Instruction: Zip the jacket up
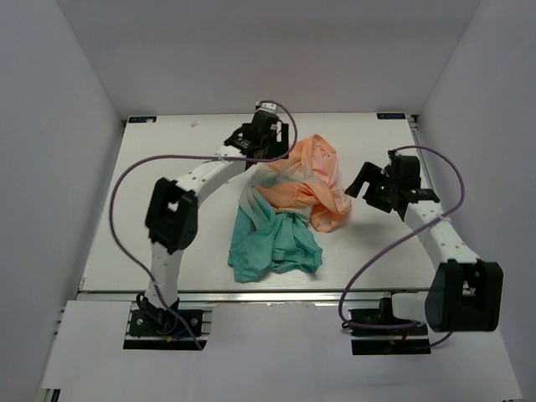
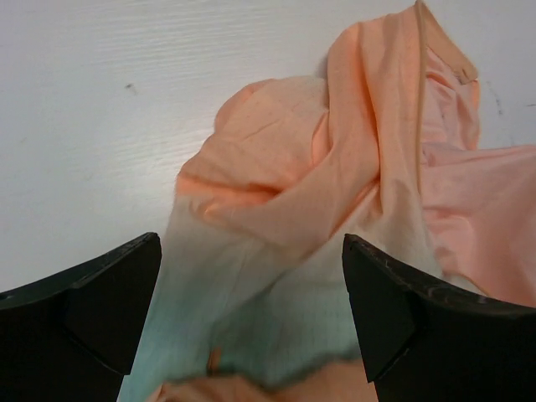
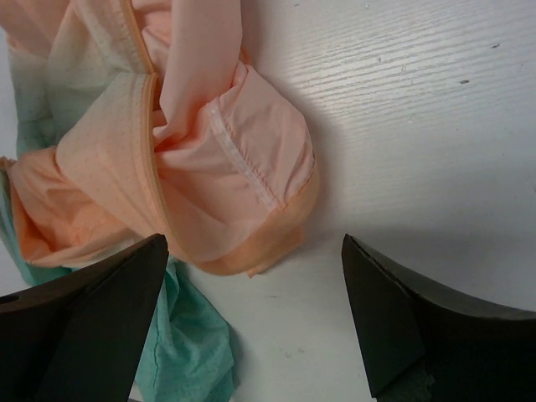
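- Two grippers hang with jaws spread wide, holding nothing.
- At the far side the left gripper [image 2: 251, 243] sits over peach folds of the jacket [image 1: 289, 205]; the right gripper [image 3: 254, 241] hovers just off its right edge.
- It lies crumpled on the table [image 1: 167, 151], teal end toward the arm bases.

Lies crumpled in a loose heap near the middle of the desk [image 1: 352, 138], a thin jacket [image 1: 289, 201] bunched on itself. Fades from peach-orange at the far end to teal nearest. Shows overlapping folds, stitched seams.
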`<state>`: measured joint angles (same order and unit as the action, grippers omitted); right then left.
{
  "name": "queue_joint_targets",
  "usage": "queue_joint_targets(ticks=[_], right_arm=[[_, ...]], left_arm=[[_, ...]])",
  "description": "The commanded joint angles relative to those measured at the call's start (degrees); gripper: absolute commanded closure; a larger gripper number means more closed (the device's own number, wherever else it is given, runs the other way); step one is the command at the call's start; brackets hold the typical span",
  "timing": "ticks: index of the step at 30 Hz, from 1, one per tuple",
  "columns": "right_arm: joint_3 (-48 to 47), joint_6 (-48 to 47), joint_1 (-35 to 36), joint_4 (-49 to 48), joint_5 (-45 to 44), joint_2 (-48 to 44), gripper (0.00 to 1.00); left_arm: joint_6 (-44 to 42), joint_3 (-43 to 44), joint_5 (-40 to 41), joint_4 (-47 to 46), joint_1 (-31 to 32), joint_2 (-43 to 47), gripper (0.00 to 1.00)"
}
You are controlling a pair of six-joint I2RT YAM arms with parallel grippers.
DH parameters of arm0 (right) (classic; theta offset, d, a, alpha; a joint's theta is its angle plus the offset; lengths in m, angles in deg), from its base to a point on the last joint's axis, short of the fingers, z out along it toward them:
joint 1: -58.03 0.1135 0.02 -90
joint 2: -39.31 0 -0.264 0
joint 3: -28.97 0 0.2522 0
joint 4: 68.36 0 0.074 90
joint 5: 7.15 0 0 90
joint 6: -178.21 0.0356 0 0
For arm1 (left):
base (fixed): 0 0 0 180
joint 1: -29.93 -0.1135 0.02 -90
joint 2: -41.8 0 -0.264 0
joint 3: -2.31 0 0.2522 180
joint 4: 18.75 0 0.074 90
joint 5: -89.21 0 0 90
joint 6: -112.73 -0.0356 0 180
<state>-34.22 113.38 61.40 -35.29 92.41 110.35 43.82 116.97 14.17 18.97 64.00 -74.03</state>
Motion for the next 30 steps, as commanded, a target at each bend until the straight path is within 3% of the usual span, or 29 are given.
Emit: queue_joint_targets(ticks=[1,4,7,10,11,12,13,14,15,16,18,21,23,30], right_arm=[[-4.2,2.3,1.5,-5.8,0.4,5.7,0.11],[-6.8,2.7,4.6,-6.7,-2.3,11.7,0.11],[-10.2,3.8,7.2,-6.5,-5.3,18.6,0.11],[-13.1,5.5,8.4,-6.1,-7.8,25.4,0.11],[-15.0,5.8,8.5,-5.4,-8.1,26.8,0.13],[-15.9,5.9,8.5,-5.4,-8.0,29.0,0.18],[-16.7,5.9,8.5,-5.2,-8.0,29.4,0.3],[-17.4,5.8,8.5,-5.5,-8.2,29.6,0.41],[-17.7,5.4,8.5,-5.7,-8.6,29.0,0.55],[-17.9,5.2,8.5,-5.7,-9.2,28.3,0.79],[-19.2,2.8,8.5,-4.6,-13.4,26.3,1.0],[-21.4,-4.0,8.5,-2.5,-17.0,22.1,1.0],[-24.4,-7.7,8.5,0.4,-17.9,18.7,1.0],[-27.6,-21.8,9.5,0.7,-10.4,0.7,1.0]], left_arm=[[-5.4,11.1,-3.9,3.5,0.0,-10.5,0.02],[-6.4,18.1,-7.0,3.5,0.0,-17.9,0.02],[-6.7,17.7,-11.7,-1.7,0.0,-20.5,0.02],[-6.3,17.6,-9.7,-5.6,0.0,-21.8,0.02],[-6.7,18.1,-9.0,-6.2,0.0,-22.8,0.08],[-6.8,18.5,-8.5,-6.9,-0.1,-23.3,0.19],[-7.0,19.1,-8.5,-7.0,-0.1,-23.8,0.34],[-7.5,19.9,-8.6,-7.2,-0.1,-24.3,0.75],[-7.1,19.9,-7.1,-6.9,-0.1,-24.2,1.0],[-6.6,19.8,-5.5,-6.8,-0.1,-23.7,1.0],[-6.3,16.6,-1.5,-8.2,-0.3,-19.8,1.0],[-7.2,7.2,1.2,-13.2,-0.8,-12.1,1.0],[-9.1,1.7,3.3,-16.2,-0.9,-2.0,1.0],[-12.5,-18.4,5.3,-22.8,-0.9,32.5,1.0]])
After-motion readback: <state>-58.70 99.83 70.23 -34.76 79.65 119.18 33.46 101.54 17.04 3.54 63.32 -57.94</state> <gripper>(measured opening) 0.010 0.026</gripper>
